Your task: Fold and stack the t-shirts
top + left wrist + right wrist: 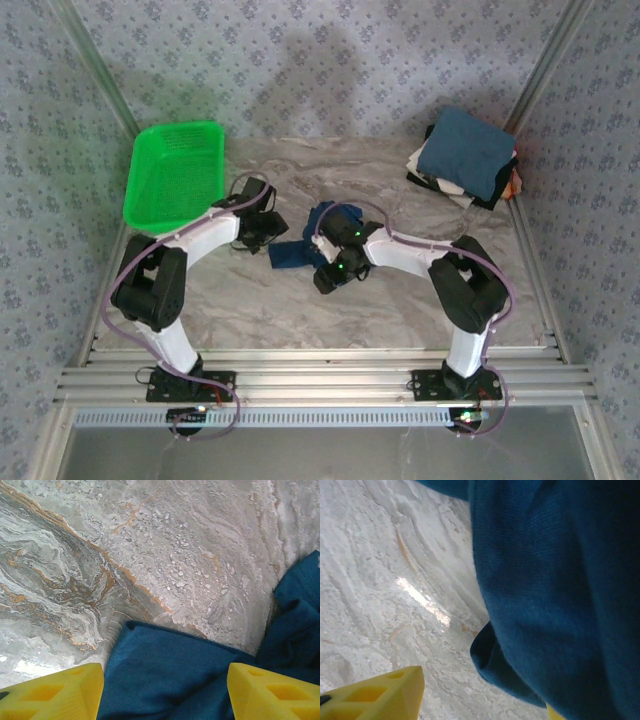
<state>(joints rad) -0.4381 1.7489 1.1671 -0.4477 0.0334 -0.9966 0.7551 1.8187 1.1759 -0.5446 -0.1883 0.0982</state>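
Both pincers stand spread apart: the left pincer [164,672] straddles a fold of the teal-blue t-shirt [290,254], which lies crumpled in the middle of the tabletop [400,310] between the arms; the right pincer [482,690] has cloth draped over one side, nothing visibly clamped. Soft, light and limp, the shirt would likely bunch rather than slide, so a hem or shoulder seam seems the best hold. Folded shirts [465,160] sit stacked at the far right corner.
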